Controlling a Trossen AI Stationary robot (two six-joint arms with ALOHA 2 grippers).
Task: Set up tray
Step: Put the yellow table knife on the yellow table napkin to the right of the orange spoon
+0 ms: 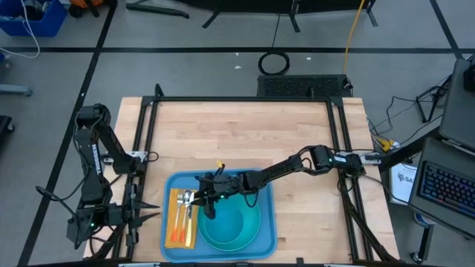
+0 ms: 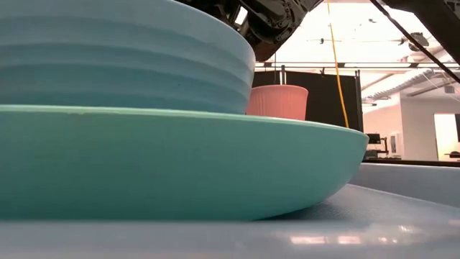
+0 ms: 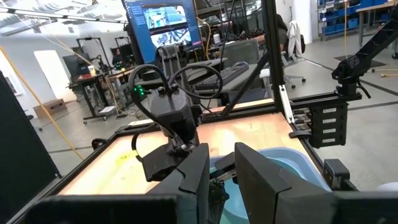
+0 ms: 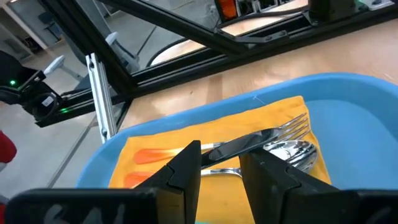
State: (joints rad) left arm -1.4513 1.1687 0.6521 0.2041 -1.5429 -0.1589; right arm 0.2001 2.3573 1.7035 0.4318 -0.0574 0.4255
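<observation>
Tray: the large flat blue plastic tray with rounded corners and a raised rim (image 1: 267,230) lies at the bottom centre of the high view, on the near edge of the pale wooden table (image 1: 237,137).
Contents: a yellow-orange napkin (image 1: 180,220) fills the tray's left part, its long axis running top to bottom of the frame; a silver metal fork (image 4: 283,132) and a silver spoon (image 4: 292,152) lie on it. A round teal plate (image 1: 231,226) with a light blue bowl (image 2: 122,54) on it takes the tray's right part.
Right gripper: the right gripper (image 1: 208,194) reaches in from the right of the frame to hover over the napkin's upper end; its fingers are parted a little, around the knife's blade or just above it — whether they touch I cannot tell.
Left gripper: the left gripper (image 1: 148,216) waits off the tray's left edge, its fingers slightly apart and empty.
Key relation: the cutlery lies directly under the right gripper, handles along the napkin's length; the right arm is nearer.
</observation>
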